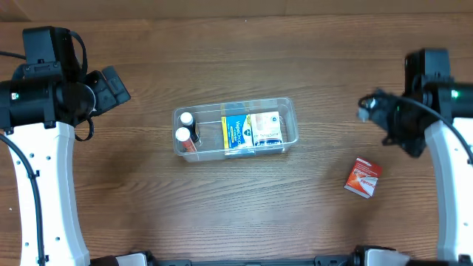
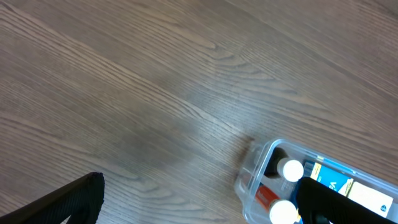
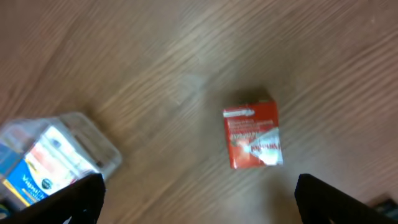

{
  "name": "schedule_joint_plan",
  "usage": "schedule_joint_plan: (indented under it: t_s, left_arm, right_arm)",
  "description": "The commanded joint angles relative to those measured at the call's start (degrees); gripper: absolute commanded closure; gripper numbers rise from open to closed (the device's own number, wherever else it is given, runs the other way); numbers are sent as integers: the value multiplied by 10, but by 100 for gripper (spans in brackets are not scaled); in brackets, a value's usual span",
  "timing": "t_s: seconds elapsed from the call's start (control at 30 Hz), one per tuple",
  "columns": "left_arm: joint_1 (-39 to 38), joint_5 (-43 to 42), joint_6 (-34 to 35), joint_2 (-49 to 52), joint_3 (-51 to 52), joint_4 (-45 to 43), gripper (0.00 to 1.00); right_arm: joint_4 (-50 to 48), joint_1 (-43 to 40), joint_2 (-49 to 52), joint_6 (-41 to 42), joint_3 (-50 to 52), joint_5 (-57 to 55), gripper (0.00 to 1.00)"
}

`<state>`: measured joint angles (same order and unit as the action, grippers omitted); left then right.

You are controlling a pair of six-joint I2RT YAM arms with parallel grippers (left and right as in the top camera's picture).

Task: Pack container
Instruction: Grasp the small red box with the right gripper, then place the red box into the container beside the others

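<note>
The clear plastic container [image 1: 290, 118] sits mid-table. It holds two white-capped bottles [image 1: 183, 134] at its left end and blue and white boxes [image 1: 253, 131] to the right. It also shows in the left wrist view [image 2: 252, 180] and the right wrist view [image 3: 99, 146]. A small red and white box [image 1: 363, 178] lies on the table right of the container, also in the right wrist view [image 3: 252, 135]. My left gripper [image 2: 199, 205] is open and empty, up at the left. My right gripper [image 3: 199, 202] is open and empty, above the table near the red box.
The table is brown wood [image 1: 236, 214]. The white arm links [image 1: 44, 199] stand along the left and right [image 1: 451, 192] edges.
</note>
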<state>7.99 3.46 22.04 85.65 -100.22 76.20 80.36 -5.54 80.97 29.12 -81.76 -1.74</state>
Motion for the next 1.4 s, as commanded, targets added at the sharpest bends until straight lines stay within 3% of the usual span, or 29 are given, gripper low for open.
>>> schedule_joint_plan:
  t_s: [0.0,0.27,0.43,0.57,1.07,1.37]
  left_arm:
    - [2,-1,-13,3,-7,-3,0]
    - [2,-1,-13,3,-7,-4,0]
    - [2,-1,-13,3,-7,-5,0]
    - [2,-1,-13,4,-7,-6,0]
    - [2,-1,-13,5,-7,-6,0]
    - [2,-1,-13,5,-7,-4,0]
  right_arm:
    - [-47,-9,-82,-6,106,19,0]
    - [-192,-63,-29,-41,266,14,0]
    - [-220,-74,67,-104,271,14,0]
    - [-230,-74,109,-105,271,14,0]
    - [-263,-74,138,-105,309,34,0]
    - [-268,-74,138,-105,309,34,23]
